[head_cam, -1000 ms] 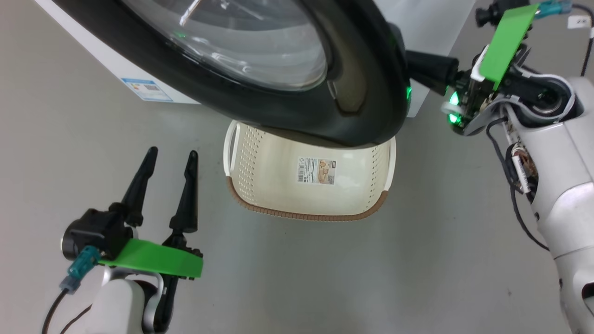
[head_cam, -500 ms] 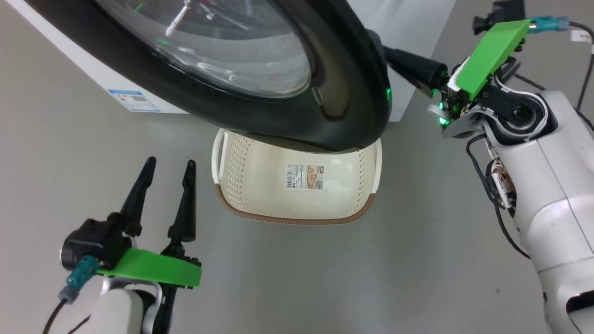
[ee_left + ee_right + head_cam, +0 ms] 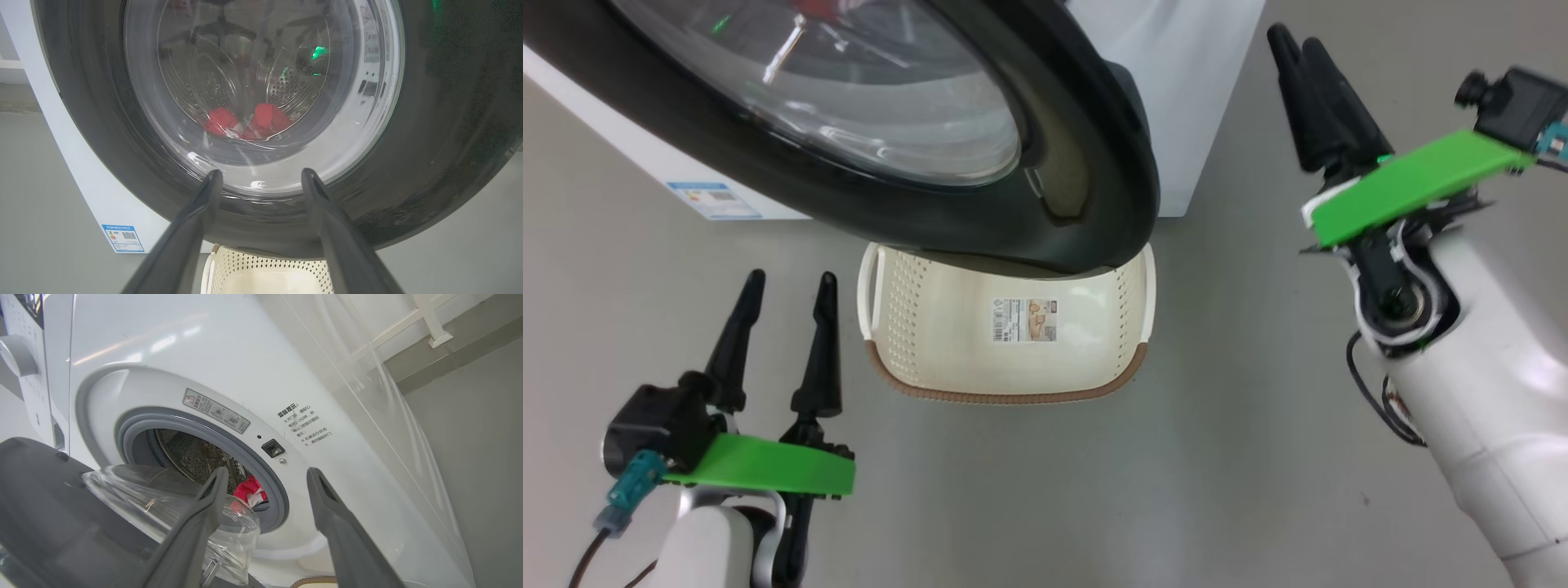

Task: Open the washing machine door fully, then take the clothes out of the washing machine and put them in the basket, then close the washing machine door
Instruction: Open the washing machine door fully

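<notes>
**Door part-way open, laundry untouched**

Logged big white boxy front-loading washing machine point(image 3: 163, 343) on grey floor point(image 3: 1094, 490). Logged its large round door with glossy black rim and bulging clear window point(image 3: 1094, 163) swung out from the front. Judged it not fully back, going by the left wrist view looking straight through that window into the drum. Marked step one as started, not finished.

Found small cream-white perforated plastic basket with brown woven-look rim point(image 3: 1005, 398) on the floor below the door, far end tucked under the black rim. Saw nothing in it but a barcode sticker point(image 3: 1025, 318) on the bottom. Marked transfer step as not begun.

Spotted bright red soft clothes with white parts point(image 3: 248, 490) low inside the perforated steel drum point(image 3: 192, 457), behind the grey rubber ring point(image 3: 135, 420).

Noted right gripper point(image 3: 266, 472) released, long dark fingers spread and empty. Placed it up to the right of the door edge, apart from it, aimed toward the drum opening. Noted left gripper point(image 3: 791, 278) likewise spread and empty, low and left of the basket, clear of the door.

Judged as left to do: swing door the rest of the way, lift bundle out, drop it in basket, shut door.
</notes>
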You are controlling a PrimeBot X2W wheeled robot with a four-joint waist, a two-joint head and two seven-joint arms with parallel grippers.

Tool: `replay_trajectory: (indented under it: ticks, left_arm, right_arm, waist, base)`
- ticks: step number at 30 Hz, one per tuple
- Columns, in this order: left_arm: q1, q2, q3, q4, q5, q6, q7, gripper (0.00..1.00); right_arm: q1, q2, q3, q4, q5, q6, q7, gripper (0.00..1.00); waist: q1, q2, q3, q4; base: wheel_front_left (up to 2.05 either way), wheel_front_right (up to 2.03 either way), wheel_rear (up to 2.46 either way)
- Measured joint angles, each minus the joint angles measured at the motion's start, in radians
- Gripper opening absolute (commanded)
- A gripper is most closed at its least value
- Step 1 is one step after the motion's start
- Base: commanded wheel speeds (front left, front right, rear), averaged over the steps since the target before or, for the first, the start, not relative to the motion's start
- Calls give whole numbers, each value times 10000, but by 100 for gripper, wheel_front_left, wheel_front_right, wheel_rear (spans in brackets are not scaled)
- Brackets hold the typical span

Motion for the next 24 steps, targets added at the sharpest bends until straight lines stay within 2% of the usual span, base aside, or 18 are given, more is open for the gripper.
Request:
replay_trajectory:
  ticks: [2, 4, 5, 9, 16, 20, 24]
  left_arm:
    - [14, -6, 81, -115, 2, 0, -2, 100]
    - [47, -12, 117, -217, 4, 0, -2, 100]
    - [58, -23, 146, -261, 4, 0, -2, 100]
    - [228, -35, 228, -403, 44, 0, -44, 100]
    - [318, -40, 422, -658, 194, 0, -44, 100]
    - [477, -46, 499, -836, 197, 0, -44, 100]
    - [485, -54, 579, -988, 272, 0, -44, 100]
  right_arm:
    - [117, -314, 704, -194, -443, 0, -669, 100]
    - [122, -769, 1534, -382, -1605, 2, -966, 100]
    - [145, -823, 1570, -393, -2063, 2, -986, 100]
    - [457, -681, 792, -988, -4554, 2, -1043, 100]
    - [1899, 268, -1108, -1490, -8188, 4, -1043, 100]
    - [2566, 884, -2065, -2113, -9367, 4, -1045, 100]
    - [3253, 1243, -2631, -2765, -9818, 6, -1043, 100]
  waist:
    - [0, 0, -64, -99]
    - [0, 0, -118, -202]
    - [0, 0, -138, -255]
    - [0, 0, -178, -464]
    - [0, 0, -239, -668]
    - [0, 0, -216, -759]
    - [0, 0, -173, -841]
  base:
    - [0, 0, 0]
    - [0, 0, 0]
    - [0, 0, 0]
    - [0, 0, 0]
    - [0, 0, 0]
    - [0, 0, 0]
    - [0, 0, 0]
